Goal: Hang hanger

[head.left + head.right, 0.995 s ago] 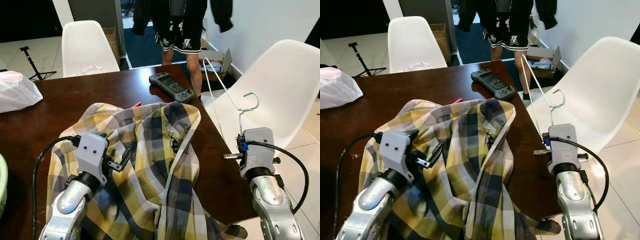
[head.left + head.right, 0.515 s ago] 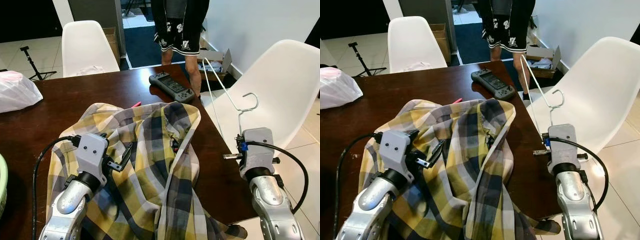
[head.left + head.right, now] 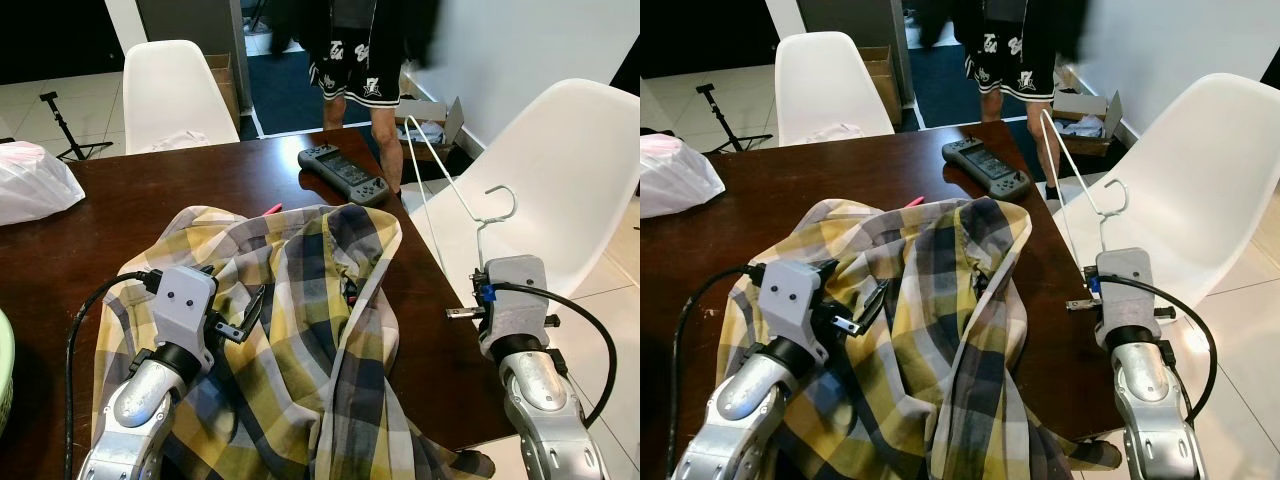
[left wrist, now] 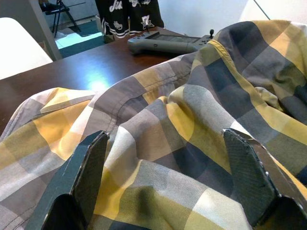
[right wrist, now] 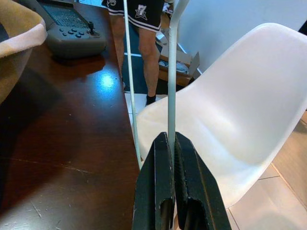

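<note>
Nearest us, our left gripper [image 4: 163,167] hovers spread wide over the plaid shirt [image 3: 300,330] at seven o'clock, gripping nothing. At four o'clock, our right gripper [image 5: 171,184] is clamped tight on the white wire hanger [image 3: 478,215], which rises off the table [image 3: 200,180] edge toward the white chair [image 3: 560,170]. We judge the hanger light, springy and slick; a hold low near the hook's stem suits it. Farther, at one o'clock, a controller [image 3: 343,174], then a person's legs [image 3: 385,130].
</note>
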You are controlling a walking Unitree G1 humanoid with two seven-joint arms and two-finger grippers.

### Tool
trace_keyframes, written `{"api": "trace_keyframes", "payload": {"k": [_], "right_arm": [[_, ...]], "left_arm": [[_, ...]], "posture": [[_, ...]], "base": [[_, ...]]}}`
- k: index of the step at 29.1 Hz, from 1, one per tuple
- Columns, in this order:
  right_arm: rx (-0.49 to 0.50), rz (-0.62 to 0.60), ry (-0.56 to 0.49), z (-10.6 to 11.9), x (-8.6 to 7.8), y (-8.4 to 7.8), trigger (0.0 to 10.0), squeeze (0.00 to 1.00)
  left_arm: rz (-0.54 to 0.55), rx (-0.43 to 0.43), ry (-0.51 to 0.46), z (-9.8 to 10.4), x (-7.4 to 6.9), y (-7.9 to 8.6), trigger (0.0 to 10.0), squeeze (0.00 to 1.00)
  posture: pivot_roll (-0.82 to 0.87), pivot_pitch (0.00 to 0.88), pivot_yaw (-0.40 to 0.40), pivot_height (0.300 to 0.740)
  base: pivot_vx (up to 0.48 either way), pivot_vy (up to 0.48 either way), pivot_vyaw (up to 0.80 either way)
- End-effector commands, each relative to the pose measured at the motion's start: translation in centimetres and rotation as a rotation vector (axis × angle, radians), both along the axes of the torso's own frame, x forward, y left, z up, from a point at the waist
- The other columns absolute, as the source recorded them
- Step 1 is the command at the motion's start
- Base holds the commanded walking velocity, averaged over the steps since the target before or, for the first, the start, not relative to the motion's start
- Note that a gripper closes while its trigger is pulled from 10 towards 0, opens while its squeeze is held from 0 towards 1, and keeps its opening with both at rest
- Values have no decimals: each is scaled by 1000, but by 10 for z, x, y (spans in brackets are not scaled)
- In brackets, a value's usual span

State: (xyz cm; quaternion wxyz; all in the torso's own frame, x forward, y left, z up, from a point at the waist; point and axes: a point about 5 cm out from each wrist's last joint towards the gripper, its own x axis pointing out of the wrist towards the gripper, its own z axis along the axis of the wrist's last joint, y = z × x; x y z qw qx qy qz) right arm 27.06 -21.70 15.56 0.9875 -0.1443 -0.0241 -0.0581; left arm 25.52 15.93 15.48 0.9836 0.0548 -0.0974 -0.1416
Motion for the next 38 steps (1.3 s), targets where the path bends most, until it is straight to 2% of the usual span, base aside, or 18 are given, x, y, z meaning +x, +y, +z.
{"api": "trace_keyframes", "payload": {"k": [1, 38], "right_arm": [[16, -9, 7, -2, -1, -2, 10000, 0], [30, -11, 7, -1, 0, -3, 10000, 0]], "left_arm": [[1, -22, 27, -5, -1, 0, 10000, 0], [2, -27, 29, -5, 1, 1, 10000, 0]], "posture": [[46, 165, 0, 740], [50, 176, 3, 740]], "base": [[0, 0, 0], [0, 0, 0]]}}
